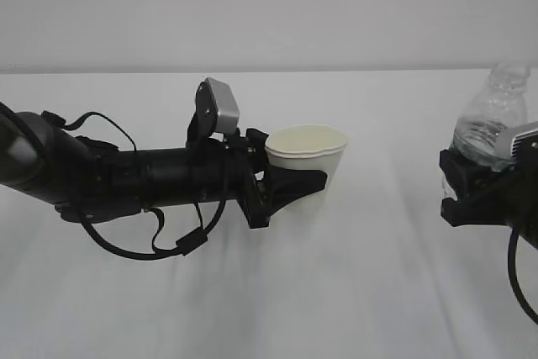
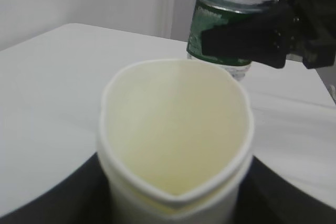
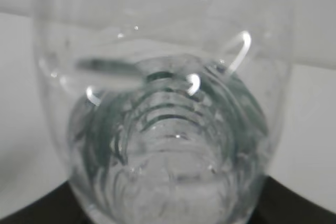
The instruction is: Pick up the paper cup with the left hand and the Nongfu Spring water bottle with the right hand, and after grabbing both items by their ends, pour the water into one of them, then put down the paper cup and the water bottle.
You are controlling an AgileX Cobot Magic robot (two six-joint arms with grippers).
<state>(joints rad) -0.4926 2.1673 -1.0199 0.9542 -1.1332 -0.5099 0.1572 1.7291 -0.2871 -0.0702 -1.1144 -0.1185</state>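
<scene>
1. Thin white paper is the weak point: the paper cup [image 1: 308, 160] sits upright in the left hand [image 1: 290, 184], jaws clamped on its lower body, and the left wrist view shows its rim [image 2: 176, 129] squeezed out of round into a pinched point. More squeeze could, I think, buckle the wall or slop the contents once it is filled.

2. The Nongfu Spring water bottle [image 1: 494, 115] stands upright in the right hand [image 1: 471, 182] at the far right of the exterior view, jaws clamped around its green-labelled [image 2: 212, 22] lower part. Smooth ribbed plastic may slip or twist in the grip as it tips.

3. Cup and bottle are well apart over the white table [image 1: 252, 292], both seemingly lifted clear of it. If the bottle tilts before its neck is over the cup's mouth, the water [image 3: 168, 145] lands on the table.

4. The neck runs out of the right wrist view at the top, so I can see the mouth only in the exterior view; its aim is hard to judge.

5. The deformed rim narrows the target, so a fast pour may splash over the edge or onto the left hand.
</scene>
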